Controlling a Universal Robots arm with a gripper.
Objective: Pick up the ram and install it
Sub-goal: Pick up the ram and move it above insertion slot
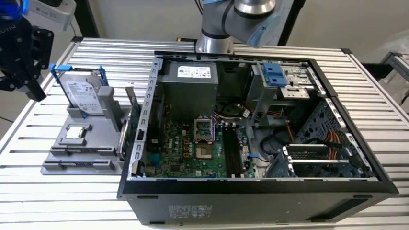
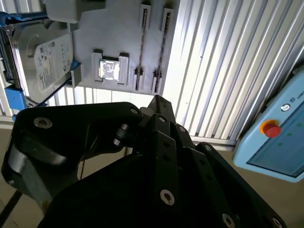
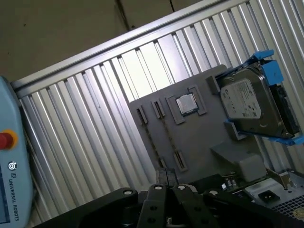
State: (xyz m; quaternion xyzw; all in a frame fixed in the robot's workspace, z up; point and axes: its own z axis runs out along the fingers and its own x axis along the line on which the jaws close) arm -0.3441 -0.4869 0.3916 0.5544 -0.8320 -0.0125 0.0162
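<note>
The ram shows as a thin dark strip [image 3: 153,141] seen edge-on, standing between the clips of the grey fixture [image 1: 64,143]; in the second wrist view it is the dark line [image 2: 141,47]. My black gripper [image 1: 32,88] hangs high over the table's edge at the exterior view's left, well apart from the fixture and the ram. Its fingers meet at the middle in both wrist views [image 3: 167,179] [image 2: 159,102], shut, with nothing held. The open computer case [image 1: 143,120] stands to the exterior view's right of the fixture, its green motherboard [image 1: 191,153] with black memory slots [image 1: 231,148] exposed.
On the fixture also sit a silver hard drive [image 1: 83,93] in a blue-handled bracket and a small square processor chip [image 1: 76,132]. A light blue pendant with a red button [image 2: 270,129] lies off the ribbed metal table [image 1: 26,139]. The arm's base [image 1: 217,28] rises behind the case.
</note>
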